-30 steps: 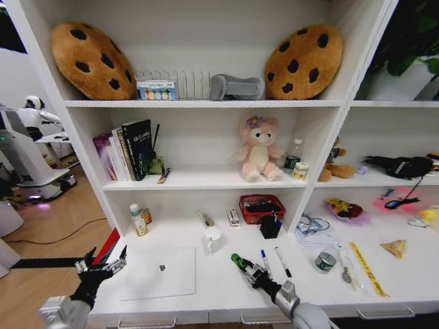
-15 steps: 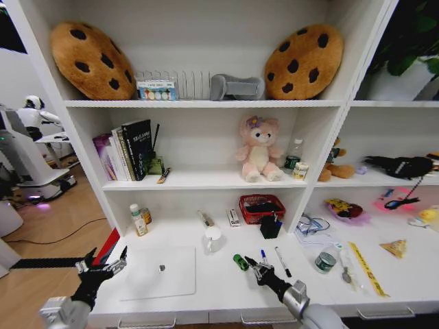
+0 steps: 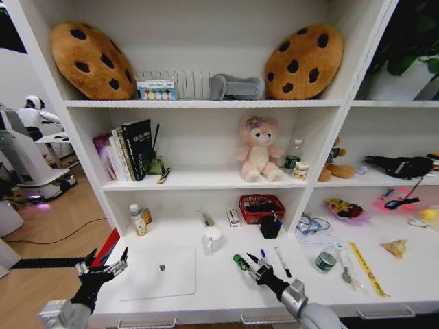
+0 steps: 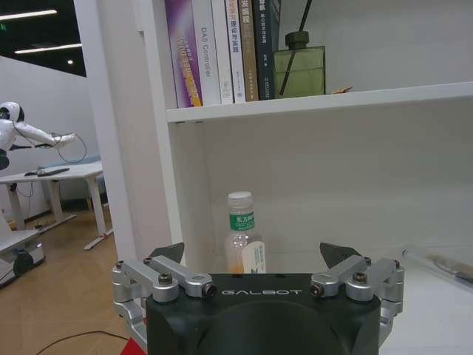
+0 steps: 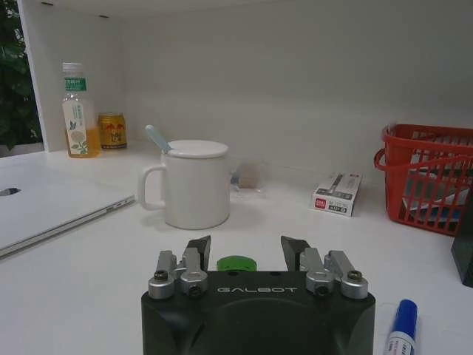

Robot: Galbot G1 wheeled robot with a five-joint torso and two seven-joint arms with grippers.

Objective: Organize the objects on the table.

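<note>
The tiny green oblong piece lies on the white table, just right of the silver laptop. My right gripper is open right beside the piece. In the right wrist view the green piece shows low between the spread fingertips of the right gripper. A blue-capped marker pen and a black one lie just right of this gripper. Further right stands the green-lidded jar. My left gripper hangs open off the table's left end, holding nothing.
A white mug with a spoon stands behind the green piece. Behind it are a red basket, a small box, a juice bottle and a can. Shelves rise at the back. Clutter covers the right side.
My right gripper, shut on the green piece a second ago, has opened and drawn back a little. The piece now lies on the table. The left arm has barely moved.
</note>
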